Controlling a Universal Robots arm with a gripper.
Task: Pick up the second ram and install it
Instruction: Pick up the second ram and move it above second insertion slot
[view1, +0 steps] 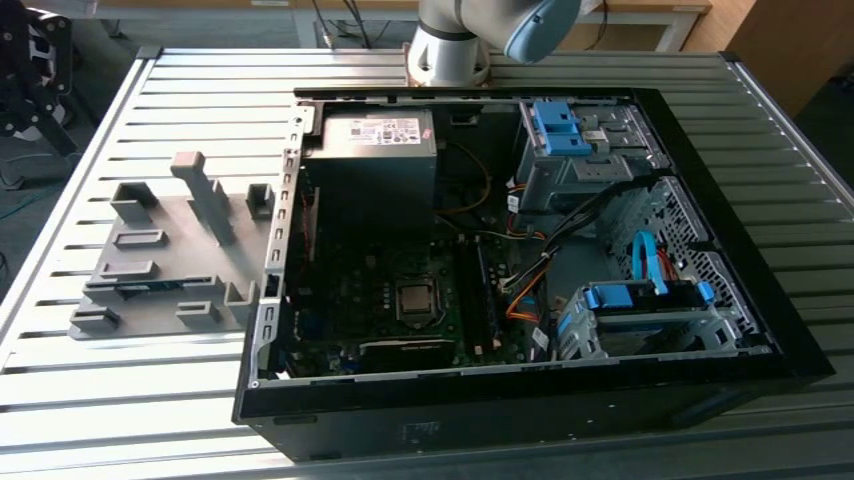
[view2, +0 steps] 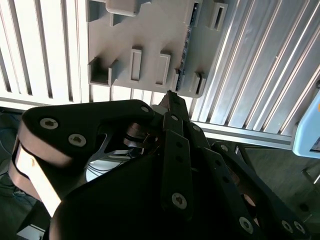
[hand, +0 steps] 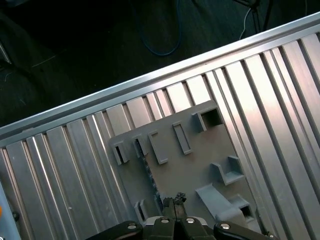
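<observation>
The claw (hand: 173, 200), pressed together, hangs above the second ram (hand: 150, 175), which looks light, stiff and easy to snap; pinch its middle softly.

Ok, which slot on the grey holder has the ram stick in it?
The slot nearest the gripper: the ram stick stands on edge there in the grey holder. The other slots look empty.

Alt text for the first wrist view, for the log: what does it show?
The gripper, jaws shut, hangs above the grey slotted holder on the ribbed metal table. The second ram sits on edge in the holder, not yet picked up.
</observation>
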